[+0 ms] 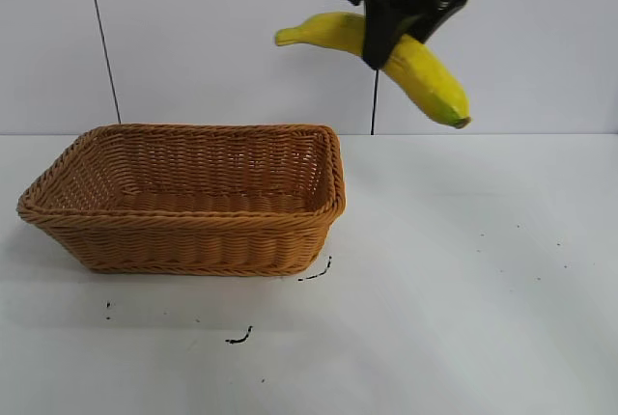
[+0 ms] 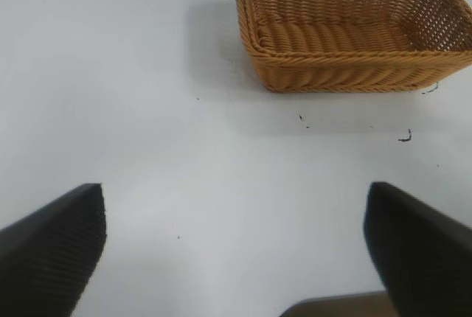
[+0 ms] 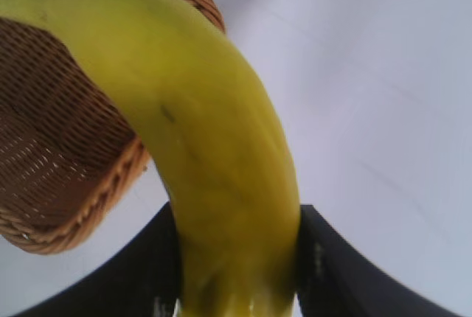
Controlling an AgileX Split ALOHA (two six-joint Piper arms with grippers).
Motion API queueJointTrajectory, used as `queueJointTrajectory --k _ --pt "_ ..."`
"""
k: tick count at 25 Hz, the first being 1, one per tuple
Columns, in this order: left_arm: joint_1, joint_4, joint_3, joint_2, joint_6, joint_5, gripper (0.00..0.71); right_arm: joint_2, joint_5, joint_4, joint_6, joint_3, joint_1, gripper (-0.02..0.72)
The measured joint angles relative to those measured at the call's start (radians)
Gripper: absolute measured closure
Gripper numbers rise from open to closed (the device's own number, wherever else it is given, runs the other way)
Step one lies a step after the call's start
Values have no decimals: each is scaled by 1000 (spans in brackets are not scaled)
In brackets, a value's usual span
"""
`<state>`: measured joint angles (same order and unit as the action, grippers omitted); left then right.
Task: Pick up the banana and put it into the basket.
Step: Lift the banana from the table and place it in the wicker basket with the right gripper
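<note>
1. My right gripper [image 1: 389, 48] hangs high above the white table [image 1: 483, 290], near the top edge of the exterior view, and its two black fingers are clamped on the middle of the banana [image 1: 425, 72].
2. The banana is in the air, held crosswise. One end points toward the basket side and the other, with a greenish tip, slopes down and away from it.
3. In the right wrist view the banana [image 3: 206, 147] fills the middle of the picture, pinched between the dark fingers [image 3: 324, 258] on either side.
4. The basket [image 1: 193, 241] sits on the table below and to the side of the banana. It is woven, tan-brown, rectangular, and nothing is in it.
5. The banana is not yet over the basket; it hangs just beyond the basket's near end.
6. My left gripper [image 2: 236, 258] is parked well away from the basket [image 2: 346, 66], its fingers spread wide with nothing between them.
7. My judgement of progress: the pickup is done. What is left is to carry the banana over the basket, lower it and let go.
</note>
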<state>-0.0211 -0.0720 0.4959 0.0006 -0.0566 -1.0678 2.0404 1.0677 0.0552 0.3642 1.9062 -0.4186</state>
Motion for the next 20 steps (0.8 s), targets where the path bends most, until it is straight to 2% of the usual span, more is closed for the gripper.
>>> queueJointTrajectory --k 7,10,13,16,20 --pt "0 -1 0 0 0 0 20 55 -180 -5 101 12 -175 399" --pt "0 0 0 0 0 0 20 88 -274 -48 130 13 -224 399" --pt "0 0 0 0 0 0 20 127 -357 -111 132 13 -243 399" --pt "0 0 0 0 0 0 20 165 -418 -140 131 13 -242 399" --pt "0 0 0 0 0 0 20 229 -467 -149 131 13 -241 399"
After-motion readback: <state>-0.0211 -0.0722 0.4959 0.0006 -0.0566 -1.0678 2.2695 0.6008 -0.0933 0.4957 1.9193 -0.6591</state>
